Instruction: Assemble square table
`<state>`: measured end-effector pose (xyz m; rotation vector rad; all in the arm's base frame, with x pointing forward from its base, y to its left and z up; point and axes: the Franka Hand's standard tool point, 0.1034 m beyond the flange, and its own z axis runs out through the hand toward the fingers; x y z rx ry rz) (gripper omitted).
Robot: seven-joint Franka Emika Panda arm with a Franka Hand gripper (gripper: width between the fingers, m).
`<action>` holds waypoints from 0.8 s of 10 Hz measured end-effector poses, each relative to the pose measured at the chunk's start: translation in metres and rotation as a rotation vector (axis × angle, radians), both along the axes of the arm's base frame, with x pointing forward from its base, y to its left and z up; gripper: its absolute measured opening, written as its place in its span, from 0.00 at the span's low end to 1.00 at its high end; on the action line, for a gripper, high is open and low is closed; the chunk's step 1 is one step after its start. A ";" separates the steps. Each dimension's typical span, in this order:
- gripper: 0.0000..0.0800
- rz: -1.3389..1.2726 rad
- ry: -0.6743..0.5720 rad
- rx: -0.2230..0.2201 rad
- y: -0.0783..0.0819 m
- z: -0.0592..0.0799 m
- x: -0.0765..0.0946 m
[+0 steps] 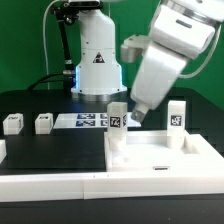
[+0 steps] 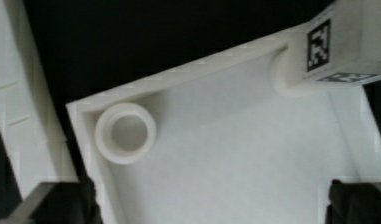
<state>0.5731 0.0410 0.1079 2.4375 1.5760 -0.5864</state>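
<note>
Square tabletop (image 1: pixel 160 158) flat on the black desk (image 1: pixel 30 105), first leg (image 1: pixel 117 120) and second leg (image 1: pixel 177 114) upright at its back corners, open corner hole (image 2: pixel 126 132), pincer (image 1: pixel 135 115) just beside the first leg, fingers spread apart, holding nothing.

Smooth matt white plastic square top (image 2: pixel 240 130), white plastic legs (image 1: pixel 177 132) (matt black-and-white tags), matt black workbench (image 1: pixel 50 148)
</note>
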 end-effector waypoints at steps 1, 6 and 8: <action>0.81 -0.071 0.002 -0.007 -0.006 0.001 -0.010; 0.81 -0.120 0.015 -0.006 -0.023 -0.005 -0.024; 0.81 -0.134 0.009 -0.006 -0.032 -0.004 -0.023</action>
